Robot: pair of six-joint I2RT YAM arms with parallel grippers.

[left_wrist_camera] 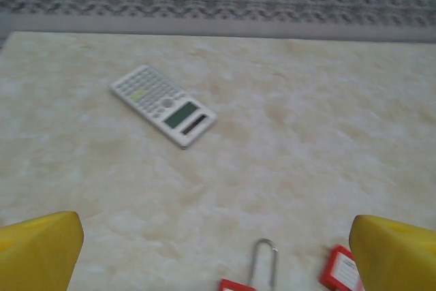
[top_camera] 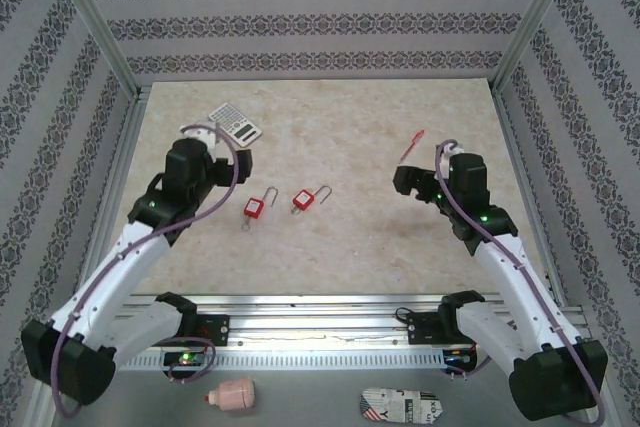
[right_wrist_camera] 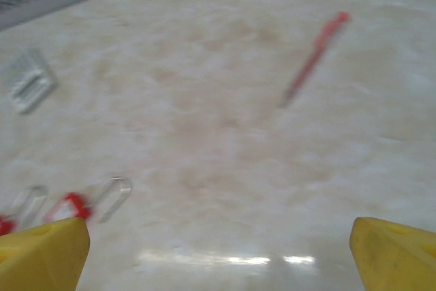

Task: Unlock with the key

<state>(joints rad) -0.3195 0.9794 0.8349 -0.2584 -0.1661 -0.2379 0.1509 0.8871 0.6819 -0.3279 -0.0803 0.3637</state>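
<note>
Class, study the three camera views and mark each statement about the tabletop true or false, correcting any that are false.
1. A red padlock and a second red padlock lie side by side on the table. True.
2. The calculator lies between the two padlocks. False: it lies farther back on the left, apart from both.
3. The right gripper holds the red pen. False: the pen lies on the table and the gripper is open and empty.
4. The left gripper is open with nothing between its fingers. True.

Glossy marbled table [right_wrist_camera: 225, 134], red plastic padlocks [top_camera: 255, 209], shiny metal shackles [left_wrist_camera: 264, 260], plastic calculator [left_wrist_camera: 163, 105]
</note>
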